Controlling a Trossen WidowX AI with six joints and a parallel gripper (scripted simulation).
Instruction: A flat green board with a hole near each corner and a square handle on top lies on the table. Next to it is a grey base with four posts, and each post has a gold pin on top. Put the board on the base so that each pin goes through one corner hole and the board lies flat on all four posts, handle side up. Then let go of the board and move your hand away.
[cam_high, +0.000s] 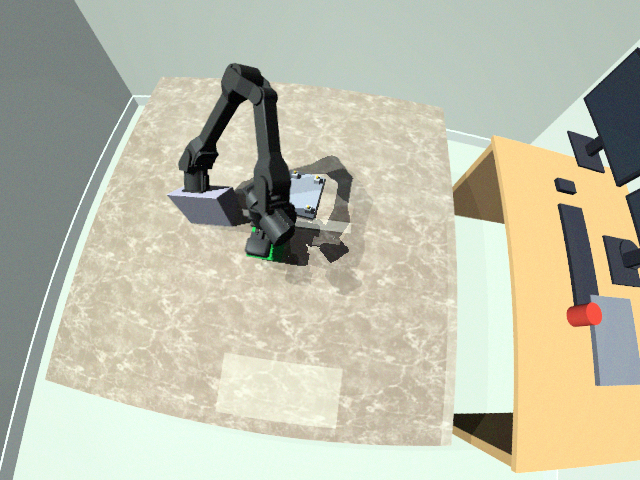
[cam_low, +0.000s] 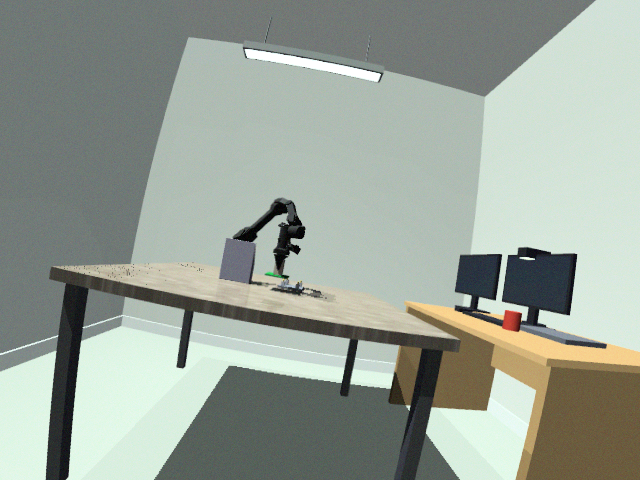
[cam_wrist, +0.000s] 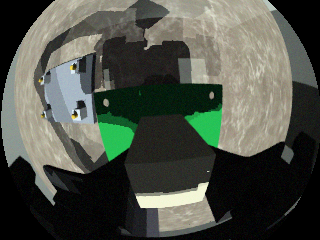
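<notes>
Green board (cam_high: 279, 252) (cam_low: 276, 275) (cam_wrist: 159, 99) gripped by part-open pincer (cam_high: 258, 248) (cam_low: 279, 272) (cam_wrist: 164, 146), held above table (cam_high: 289, 320) (cam_low: 248, 304) (cam_wrist: 255, 100)

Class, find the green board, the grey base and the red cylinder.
Green board (cam_wrist: 160, 102) (cam_low: 269, 274): wrist, dark far strip; exterior, left end.
Grey base (cam_wrist: 62, 95) (cam_high: 306, 195): wrist and top, plate between posts.
Red cylinder (cam_high: 584, 314) (cam_low: 511, 320): top and exterior, side.

The brown, pale-veined counter (cam_high: 289, 320) (cam_low: 248, 304) carries the grey base (cam_high: 305, 195) (cam_low: 291, 287) (cam_wrist: 64, 92) and, apart from it, a greyish-purple block (cam_high: 204, 209) (cam_low: 237, 260) standing directly on top.
</notes>
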